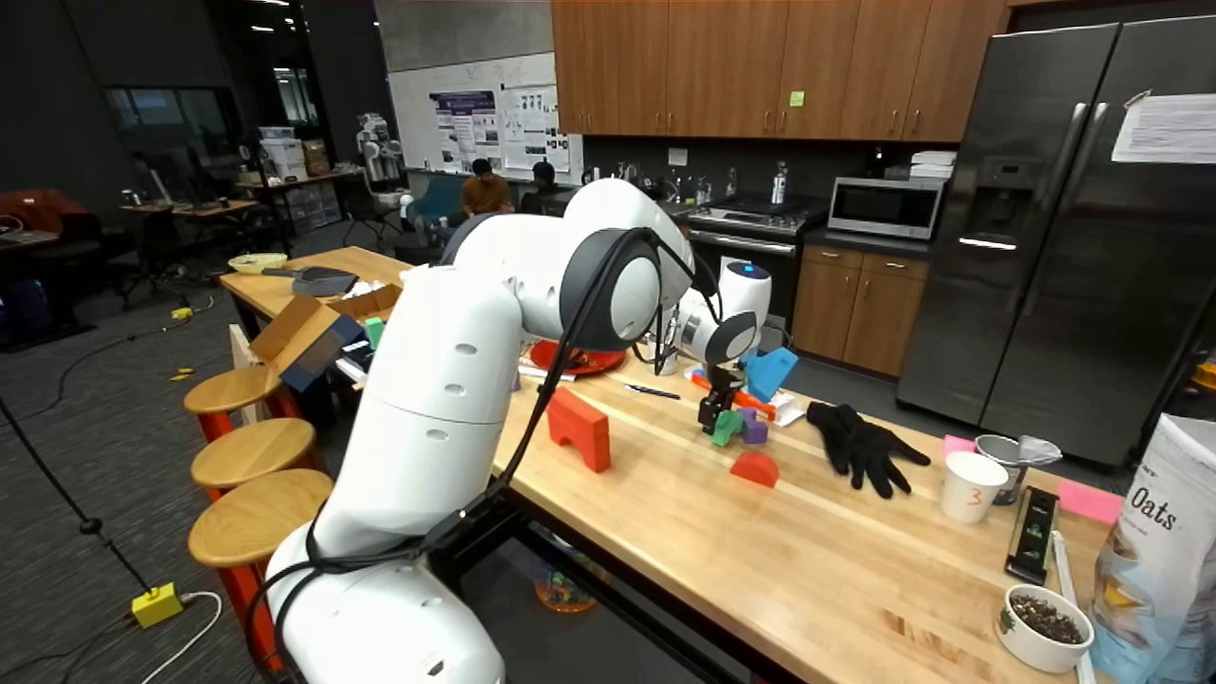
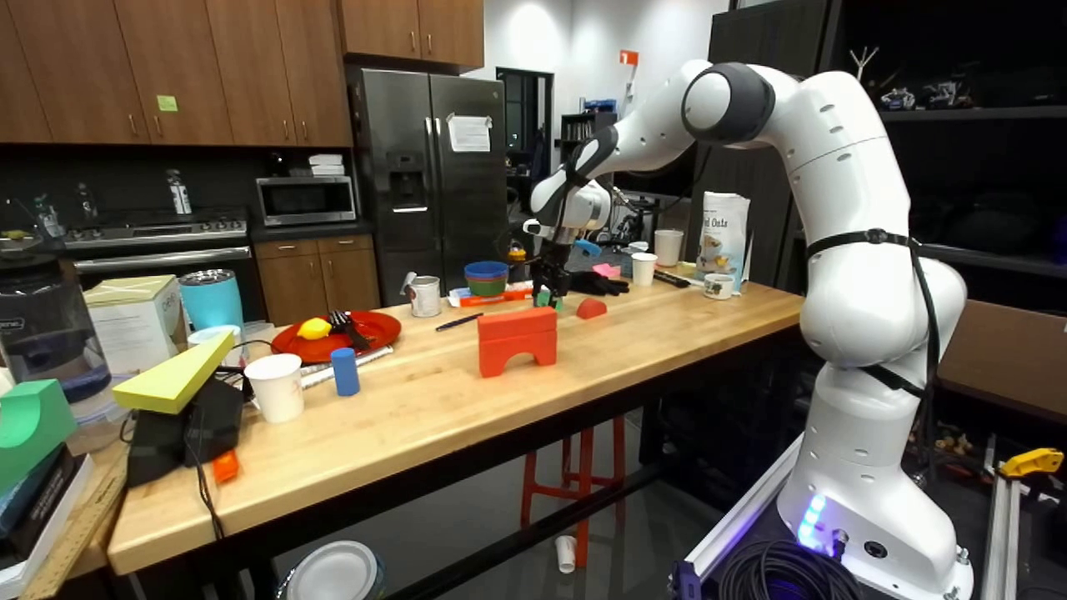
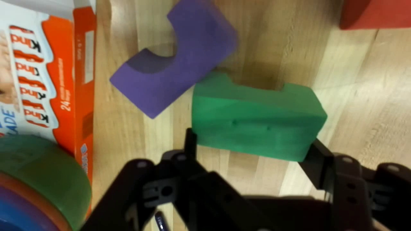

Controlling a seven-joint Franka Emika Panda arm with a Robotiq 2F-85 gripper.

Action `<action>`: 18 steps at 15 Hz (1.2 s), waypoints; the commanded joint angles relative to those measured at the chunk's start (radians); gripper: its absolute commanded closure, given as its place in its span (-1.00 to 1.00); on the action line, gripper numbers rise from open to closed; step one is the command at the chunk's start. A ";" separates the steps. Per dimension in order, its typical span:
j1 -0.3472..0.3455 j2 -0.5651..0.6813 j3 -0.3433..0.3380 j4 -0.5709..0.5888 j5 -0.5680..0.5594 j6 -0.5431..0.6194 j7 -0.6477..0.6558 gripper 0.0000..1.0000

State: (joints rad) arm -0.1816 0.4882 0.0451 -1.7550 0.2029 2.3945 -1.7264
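Observation:
A green arch block (image 3: 257, 122) stands between the two fingers of my gripper (image 3: 253, 141), whose pads touch its ends in the wrist view. It looks to be at or very near table height; its underside is hidden. Against or just beside its corner lies a purple arch block (image 3: 199, 54). A red half-round block (image 1: 755, 467) rests a short way off, and a red block (image 3: 379, 14) enters the wrist view at top right. Farther along the table stands a red arch (image 2: 517, 354) with a red plank (image 2: 517, 322) on top.
Close by are an orange-and-white chocolate box (image 3: 64, 64) and stacked coloured bowls (image 3: 41, 179). Black gloves (image 1: 864, 451) lie beyond the blocks. A pen (image 1: 653, 390), a red plate (image 2: 383, 329), paper cups (image 2: 278, 387) and an oats bag (image 1: 1154, 551) are also on the table.

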 commanded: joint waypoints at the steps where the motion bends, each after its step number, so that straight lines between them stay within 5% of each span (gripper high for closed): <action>1: -0.002 -0.047 -0.013 -0.032 -0.054 0.001 0.031 -0.01; 11: -0.009 -0.120 -0.049 -0.094 -0.099 0.055 0.079 -0.01; 18: -0.045 -0.118 -0.021 -0.130 -0.015 0.138 0.057 -0.01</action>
State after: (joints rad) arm -0.1989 0.4010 0.0003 -1.8376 0.1571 2.4826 -1.6611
